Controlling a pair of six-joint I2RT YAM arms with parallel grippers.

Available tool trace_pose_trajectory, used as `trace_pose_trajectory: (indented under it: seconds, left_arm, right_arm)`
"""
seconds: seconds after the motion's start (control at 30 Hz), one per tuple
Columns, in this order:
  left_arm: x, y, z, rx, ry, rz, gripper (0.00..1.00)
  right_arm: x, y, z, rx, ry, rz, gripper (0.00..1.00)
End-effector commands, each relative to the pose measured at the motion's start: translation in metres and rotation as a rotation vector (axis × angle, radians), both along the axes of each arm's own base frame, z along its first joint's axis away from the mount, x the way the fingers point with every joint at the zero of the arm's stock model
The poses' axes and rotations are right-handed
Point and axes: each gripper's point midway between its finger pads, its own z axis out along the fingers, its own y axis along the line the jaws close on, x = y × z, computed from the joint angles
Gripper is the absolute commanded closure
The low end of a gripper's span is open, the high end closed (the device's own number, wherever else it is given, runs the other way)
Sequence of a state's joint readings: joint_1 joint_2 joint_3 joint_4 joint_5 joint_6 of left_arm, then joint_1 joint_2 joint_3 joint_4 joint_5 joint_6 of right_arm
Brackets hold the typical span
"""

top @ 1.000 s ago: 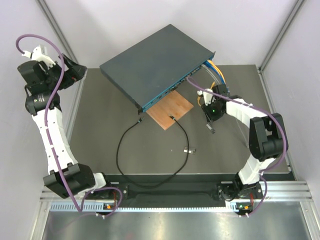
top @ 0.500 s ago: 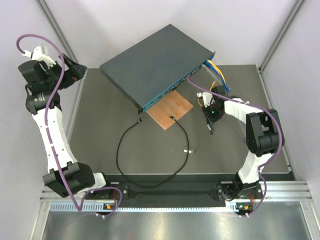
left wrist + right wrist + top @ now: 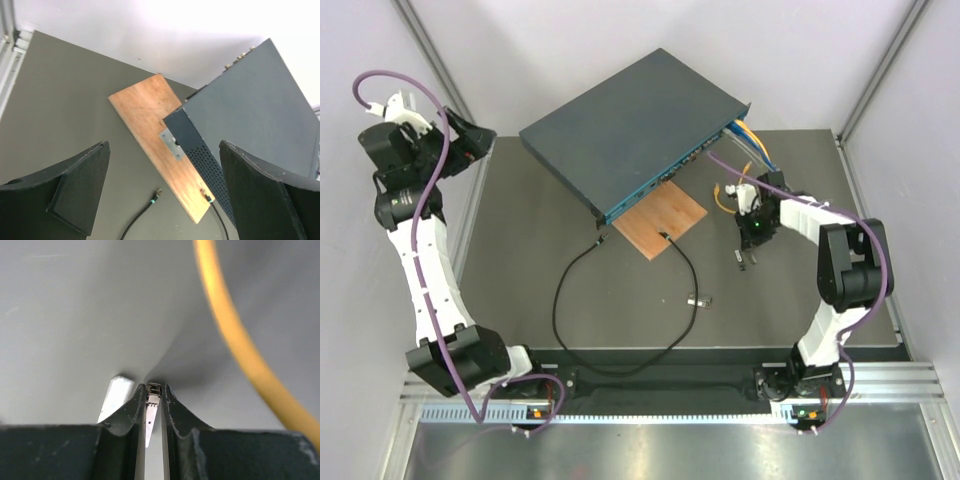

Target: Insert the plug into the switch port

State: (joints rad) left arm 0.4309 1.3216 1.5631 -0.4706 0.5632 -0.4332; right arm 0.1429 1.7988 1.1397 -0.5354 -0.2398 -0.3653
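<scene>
plug (image 3: 157, 192) lies by the board (image 3: 145, 125); left jaws gape empty, right jaws pinch a silver bit (image 3: 152, 391).

Brown square board (image 3: 663, 219) flat on the dark bench (image 3: 520, 260), mid-bench. Small silver-black stick (image 3: 697, 299) loose nearer the front edge, well apart from the board. Yellow cable (image 3: 225, 325) and blue cables (image 3: 757, 148) at far right. Small silver piece (image 3: 152, 401) pinched in the right end effector (image 3: 153, 388).
</scene>
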Motion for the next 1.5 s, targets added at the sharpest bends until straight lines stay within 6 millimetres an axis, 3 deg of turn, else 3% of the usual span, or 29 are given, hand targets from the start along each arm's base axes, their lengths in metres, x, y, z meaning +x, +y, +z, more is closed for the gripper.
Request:
trace_pose_trajectory:
  seconds: [0.0, 0.2, 0.37, 0.43, 0.57, 0.6, 0.67, 0.7, 0.77, 0.83, 0.87, 0.9, 0.97, 1.0, 1.07, 1.1, 1.13, 1.2, 1.47]
  left_arm:
    - [-0.011, -0.013, 0.04, 0.021, -0.155, -0.033, 0.05]
    - [-0.021, -0.037, 0.058, 0.013, -0.215, -0.121, 0.05]
    - [-0.022, -0.066, 0.067, 0.065, -0.252, -0.194, 0.05]
    - [-0.02, -0.1, 0.071, 0.096, -0.259, -0.269, 0.06]
    - [-0.015, -0.169, 0.072, 0.188, -0.277, -0.419, 0.08]
    - [-0.011, -0.2, 0.063, 0.196, -0.258, -0.489, 0.09]
    - [-0.014, -0.232, 0.062, 0.266, -0.262, -0.561, 0.1]
    - [-0.018, -0.268, 0.052, 0.284, -0.248, -0.634, 0.1]
    - [-0.025, -0.3, 0.051, 0.319, -0.267, -0.695, 0.1]
    - [-0.042, -0.361, 0.033, 0.324, -0.248, -0.801, 0.11]
    - [-0.04, -0.36, 0.036, 0.317, -0.253, -0.786, 0.11]
    - [-0.05, -0.386, 0.026, 0.311, -0.238, -0.832, 0.11]
    - [-0.054, -0.406, 0.022, 0.318, -0.238, -0.82, 0.12]
    - [-0.063, -0.428, 0.014, 0.322, -0.233, -0.847, 0.12]
    - [-0.065, -0.444, 0.017, 0.335, -0.246, -0.833, 0.12]
    - [-0.071, -0.462, 0.006, 0.342, -0.229, -0.868, 0.12]
    - [-0.075, -0.468, 0.012, 0.329, -0.233, -0.877, 0.12]
    - [-0.085, -0.486, 0.002, 0.29, -0.199, -0.936, 0.12]
    - [-0.119, -0.519, -0.012, 0.246, -0.183, -1.045, 0.13]
  right_arm:
    - [-0.019, 0.03, 0.036, 0.179, -0.026, 0.083, 1.0]
    - [-0.037, 0.065, 0.113, 0.389, -0.17, 0.175, 1.0]
    - [-0.048, 0.072, 0.178, 0.474, -0.328, 0.185, 1.0]
    - [-0.05, 0.074, 0.2, 0.501, -0.381, 0.179, 1.0]
    - [-0.048, 0.073, 0.267, 0.576, -0.557, 0.098, 1.0]
    - [-0.046, 0.071, 0.282, 0.595, -0.59, 0.074, 1.0]
    - [-0.041, 0.066, 0.302, 0.664, -0.588, -0.031, 1.0]
    - [-0.036, 0.064, 0.318, 0.696, -0.617, -0.054, 1.0]
    - [-0.031, 0.054, 0.335, 0.785, -0.605, -0.169, 1.0]
    - [-0.029, 0.044, 0.355, 0.88, -0.628, -0.262, 1.0]
    - [-0.031, 0.043, 0.367, 0.916, -0.647, -0.283, 1.0]
    - [-0.032, 0.043, 0.376, 0.953, -0.68, -0.289, 1.0]
    - [-0.042, 0.037, 0.395, 1.025, -0.724, -0.359, 1.0]
    - [-0.045, 0.036, 0.395, 1.046, -0.727, -0.379, 1.0]
    - [-0.057, 0.035, 0.41, 1.102, -0.762, -0.397, 1.0]
    - [-0.057, 0.032, 0.411, 1.109, -0.768, -0.422, 1.0]
    - [-0.059, 0.031, 0.413, 1.112, -0.773, -0.429, 1.0]
    - [-0.062, 0.028, 0.413, 1.104, -0.789, -0.445, 1.0]
    - [-0.069, 0.027, 0.4, 1.105, -0.788, -0.448, 1.0]
